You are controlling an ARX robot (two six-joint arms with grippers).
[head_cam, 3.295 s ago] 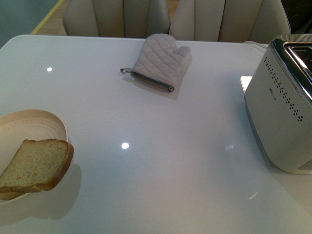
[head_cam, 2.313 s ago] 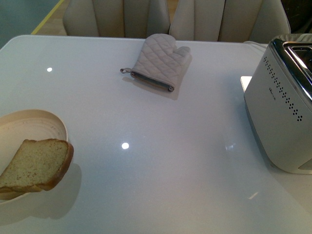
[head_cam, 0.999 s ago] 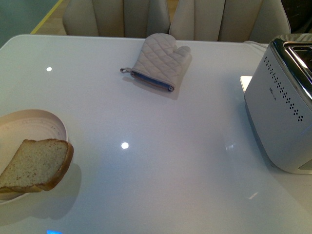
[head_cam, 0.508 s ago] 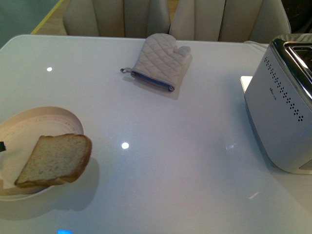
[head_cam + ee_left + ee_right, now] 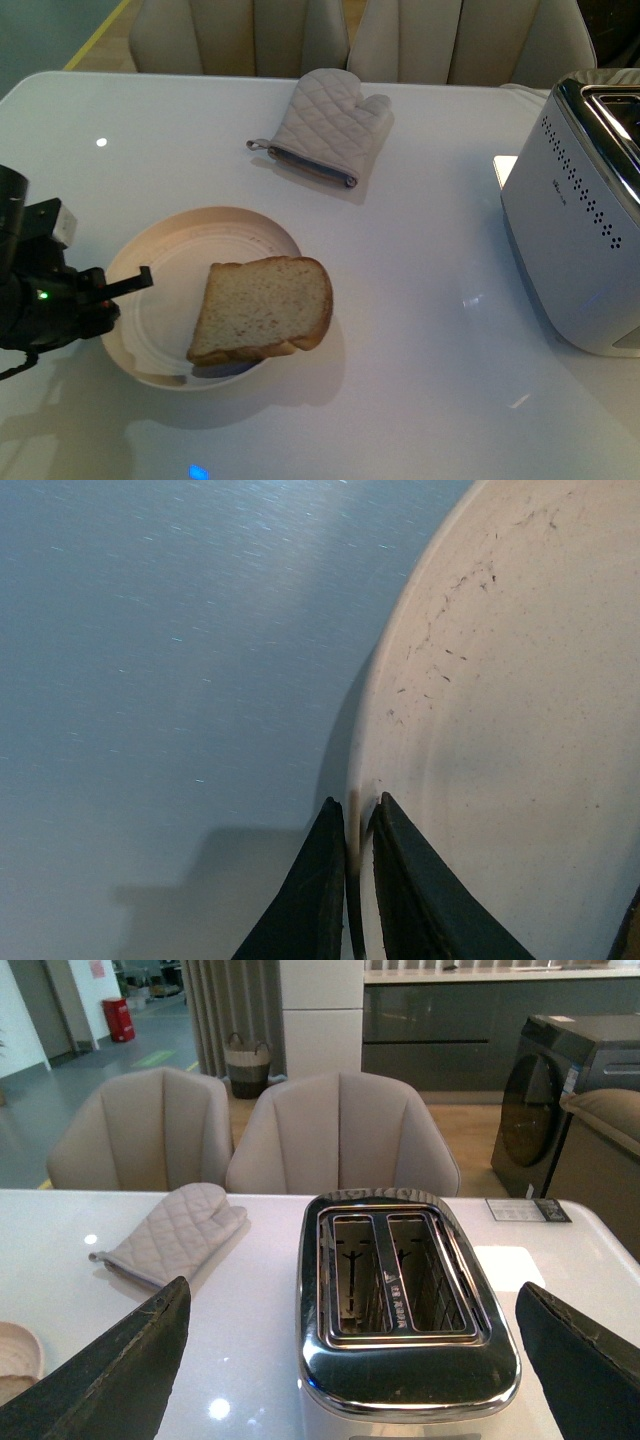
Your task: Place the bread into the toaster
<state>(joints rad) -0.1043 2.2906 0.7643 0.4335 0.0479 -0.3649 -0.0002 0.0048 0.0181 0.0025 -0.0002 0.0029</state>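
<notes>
The bread [image 5: 262,320] lies tilted on the near right rim of the round cream plate [image 5: 170,260], overhanging it. My left gripper [image 5: 135,285] is at the plate's left edge. In the left wrist view the left gripper [image 5: 352,810] is shut on the plate's [image 5: 500,730] thin rim. The white toaster [image 5: 575,230] stands at the table's right edge. In the right wrist view my right gripper [image 5: 352,1290] is open and empty, above and in front of the toaster [image 5: 400,1300], whose two chrome slots are empty. The plate's edge [image 5: 15,1355] shows there too.
A quilted grey oven mitt [image 5: 325,125] lies at the back middle of the white table and also shows in the right wrist view [image 5: 170,1235]. Beige chairs [image 5: 300,35] stand behind the table. A paper card [image 5: 525,1210] lies beyond the toaster.
The plate with the bread has slid right, from the table's left edge toward the middle. My left arm has come into view holding its rim.
</notes>
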